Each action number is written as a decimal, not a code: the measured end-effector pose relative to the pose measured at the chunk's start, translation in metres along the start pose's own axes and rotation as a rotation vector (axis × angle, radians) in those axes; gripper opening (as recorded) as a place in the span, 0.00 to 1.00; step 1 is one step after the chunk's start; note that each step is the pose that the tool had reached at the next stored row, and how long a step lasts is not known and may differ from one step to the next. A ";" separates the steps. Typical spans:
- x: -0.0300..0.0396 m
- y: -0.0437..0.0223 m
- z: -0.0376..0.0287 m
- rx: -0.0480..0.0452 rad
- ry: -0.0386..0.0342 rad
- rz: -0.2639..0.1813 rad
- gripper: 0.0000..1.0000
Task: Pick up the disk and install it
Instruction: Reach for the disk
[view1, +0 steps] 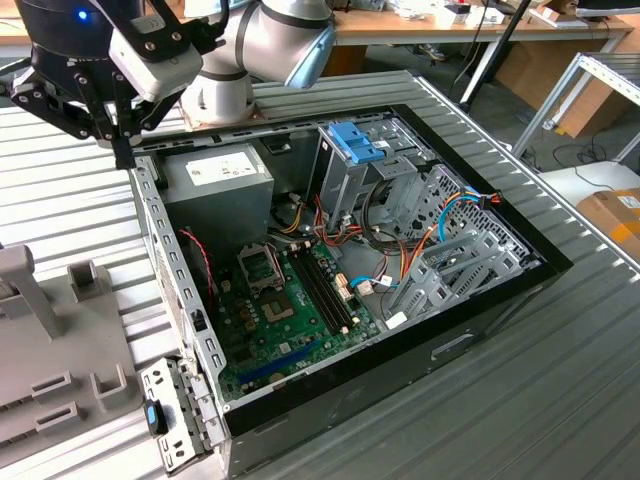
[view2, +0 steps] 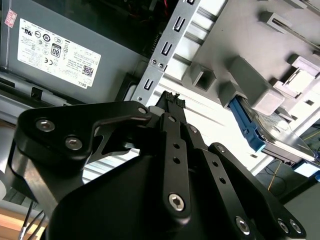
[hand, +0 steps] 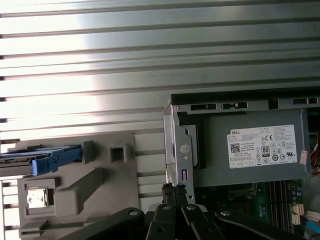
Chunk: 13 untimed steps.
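Disk (view2: 281, 138) lying in holder (hand: 75, 195), likely stiff, fragile; take by blue rails (view2: 247, 125). Claw (view1: 122, 155) hovering upper left of exterior view, clenched, empty.

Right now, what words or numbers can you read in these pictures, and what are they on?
Only a little here can be quoted surely.
White label on the power-supply box: "DELL" and "80"; symbols and a square code, other print too small to read.
Pink sticker at that label's corner: too small to read.
White tag among the cables: too small to read.
The disk: no print on the part that shows.
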<state>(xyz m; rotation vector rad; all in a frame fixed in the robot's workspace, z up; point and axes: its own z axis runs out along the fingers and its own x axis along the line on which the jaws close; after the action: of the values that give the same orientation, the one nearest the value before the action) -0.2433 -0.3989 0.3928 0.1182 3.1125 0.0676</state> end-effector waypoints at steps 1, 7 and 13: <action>0.0018 -0.0001 0.0000 -0.0001 -0.0001 0.000 0.11; 0.0121 -0.0009 -0.0003 0.0000 -0.0003 0.000 0.11; 0.0196 -0.0015 -0.0005 -0.0001 -0.0008 0.000 0.11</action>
<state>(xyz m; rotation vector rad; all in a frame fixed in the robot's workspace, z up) -0.2629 -0.3989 0.3927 0.1180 3.1117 0.0678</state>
